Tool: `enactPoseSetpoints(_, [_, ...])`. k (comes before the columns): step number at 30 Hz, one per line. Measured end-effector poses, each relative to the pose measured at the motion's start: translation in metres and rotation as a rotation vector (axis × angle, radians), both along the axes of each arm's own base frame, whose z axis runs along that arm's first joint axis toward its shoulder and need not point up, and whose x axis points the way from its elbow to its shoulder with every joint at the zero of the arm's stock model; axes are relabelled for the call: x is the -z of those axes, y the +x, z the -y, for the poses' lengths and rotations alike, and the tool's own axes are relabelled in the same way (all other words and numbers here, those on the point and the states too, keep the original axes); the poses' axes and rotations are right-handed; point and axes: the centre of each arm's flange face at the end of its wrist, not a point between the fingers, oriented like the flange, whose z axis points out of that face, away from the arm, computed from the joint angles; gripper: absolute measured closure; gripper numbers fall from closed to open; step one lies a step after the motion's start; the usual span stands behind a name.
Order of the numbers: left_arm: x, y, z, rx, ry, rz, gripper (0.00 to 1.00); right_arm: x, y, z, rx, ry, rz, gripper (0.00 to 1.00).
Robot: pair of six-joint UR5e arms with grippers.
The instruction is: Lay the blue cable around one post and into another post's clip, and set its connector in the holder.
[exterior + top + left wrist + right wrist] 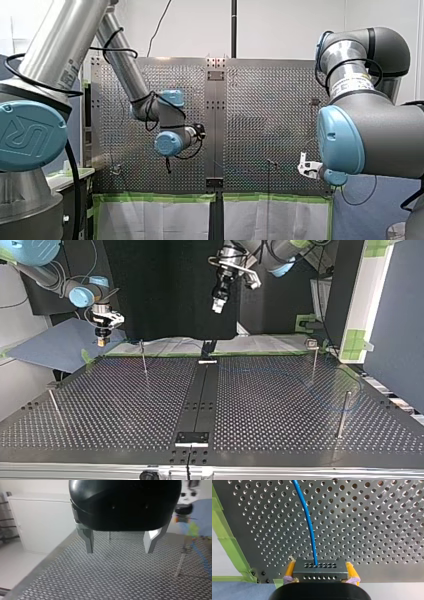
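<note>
Clamping the connector (320, 568) between its yellow pads (290, 570), my right gripper (320, 573) hung by the bench (374, 530) edge, the blue cable (309, 527) trailing across the holes. My left gripper (120, 543) hovered spread and empty. A hard tug could twist the connector loose or snag the cable on a post (343, 412).

Room light is bright and even. In the front view the white wall (280, 25) is the brightest area, and the table (260, 125) carries a pale sheen across its middle. The top view is dimmer, set against a black backdrop (165, 290). In the left wrist view a soft highlight lies on the left gripper (119, 551) housing, and the post (180, 562) beside it is blurred. In the right wrist view the cable (309, 522) and connector (320, 571) are crisp and evenly lit.
</note>
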Motion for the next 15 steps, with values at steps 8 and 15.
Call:
enactPoseSetpoints(8, [0.039, -0.020, -0.018, -0.004, 0.028, -0.054, 0.00, 0.000, 0.000, 0.000, -0.001, -0.003, 0.001, 1.00])
enactPoseSetpoints(15, [0.040, -0.036, -0.031, 0.019, -0.008, -0.045, 0.00, 0.001, 0.000, 0.000, -0.001, -0.002, 0.001, 1.00])
